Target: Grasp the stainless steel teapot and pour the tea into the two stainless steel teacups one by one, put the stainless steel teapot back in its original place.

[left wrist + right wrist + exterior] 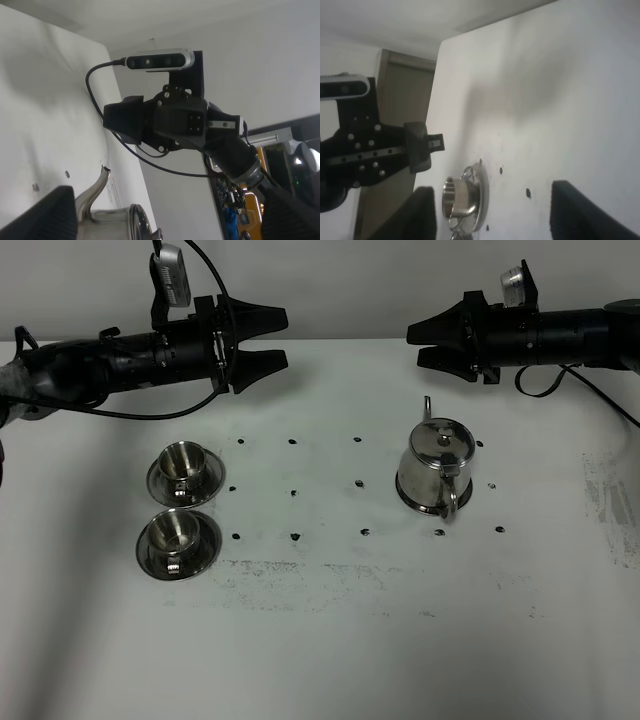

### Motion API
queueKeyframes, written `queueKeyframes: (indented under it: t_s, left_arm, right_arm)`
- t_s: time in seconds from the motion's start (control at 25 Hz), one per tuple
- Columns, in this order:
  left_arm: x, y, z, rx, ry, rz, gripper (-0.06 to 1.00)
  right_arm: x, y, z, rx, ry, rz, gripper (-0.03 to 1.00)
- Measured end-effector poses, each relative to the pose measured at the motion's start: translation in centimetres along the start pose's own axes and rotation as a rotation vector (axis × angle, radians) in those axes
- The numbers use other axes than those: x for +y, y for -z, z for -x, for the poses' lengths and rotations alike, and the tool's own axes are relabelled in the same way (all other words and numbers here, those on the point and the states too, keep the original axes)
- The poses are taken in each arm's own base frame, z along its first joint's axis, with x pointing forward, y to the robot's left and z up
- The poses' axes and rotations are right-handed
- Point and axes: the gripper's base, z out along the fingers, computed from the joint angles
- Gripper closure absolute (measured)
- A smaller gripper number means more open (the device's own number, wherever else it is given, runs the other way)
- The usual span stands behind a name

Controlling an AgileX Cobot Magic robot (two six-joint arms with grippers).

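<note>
The stainless steel teapot (435,470) stands upright on the right middle of the white table, spout toward the back and handle toward the front. Its coaster is not clearly visible under it. Two stainless steel teacups on saucers sit at the left, one behind (185,470) and one in front (177,538). My left gripper (285,336) is open and empty, high above the table behind the cups. My right gripper (414,346) is open and empty, high behind the teapot. The left wrist view shows the teapot's spout and lid (100,200). The right wrist view shows one teacup (457,200).
Black dot marks (293,492) form a grid on the white table (320,640). A smudged grey band crosses the table in front of the cups and teapot. The two arms face each other across the back of the table.
</note>
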Motion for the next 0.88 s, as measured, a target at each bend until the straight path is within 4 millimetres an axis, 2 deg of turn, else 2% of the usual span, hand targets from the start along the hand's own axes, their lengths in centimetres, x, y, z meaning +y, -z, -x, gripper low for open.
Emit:
queueKeyframes:
  t_s: [0.52, 0.64, 0.76, 0.88]
  left_arm:
    - [0.0, 0.1, 0.0, -0.001, 0.000, 0.000, 0.22]
    - [-0.5, 0.2, 0.6, 0.025, -0.054, 0.015, 0.23]
    - [-2.9, 0.3, 2.0, 0.082, -0.178, 0.052, 0.25]
    - [-7.2, 0.7, 4.2, 0.133, -0.368, 0.167, 0.28]
  right_arm:
    - [0.1, 0.0, 0.1, -0.001, -0.007, 0.000, 0.48]
    - [0.6, 0.2, 0.5, 0.019, 0.043, -0.034, 0.48]
    - [2.2, 0.9, 1.7, 0.047, 0.127, -0.117, 0.48]
    - [4.3, 2.1, 3.3, 0.067, 0.256, -0.248, 0.48]
